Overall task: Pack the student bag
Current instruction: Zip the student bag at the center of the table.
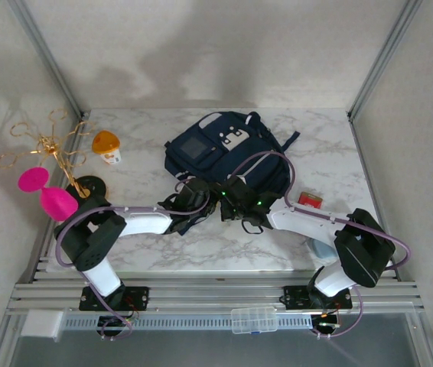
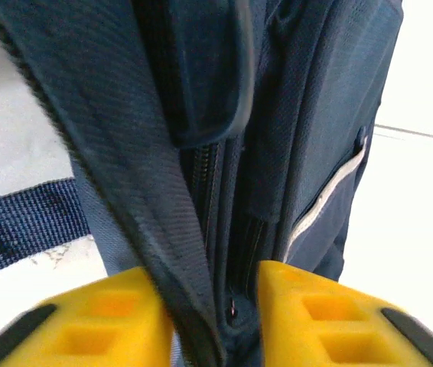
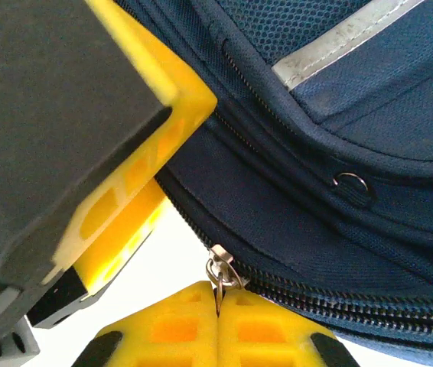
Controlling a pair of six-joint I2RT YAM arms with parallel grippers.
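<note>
Where the navy-blue woven fabric backpack (image 1: 228, 149) lies on the marbled tabletop (image 1: 144, 145), directly ahead of both claws, left claw (image 2: 215, 310) is closing on its zip-side fabric fold (image 2: 190, 283); right claw (image 3: 218, 325) clamps the small metal zipper pull (image 3: 218, 269).

We see our left tool (image 2: 215, 325), its yellow plastic fingers (image 2: 102, 321) closing on a fold of the large navy-blue fabric student bag (image 2: 201, 92); a dark zipper (image 2: 201, 183) runs down into the gap between them; a grey-white trim stripe (image 2: 325, 202) edges a pocket at right; a navy webbing strap (image 2: 21, 225) lies on the white bench (image 2: 423, 245) at left.
</note>
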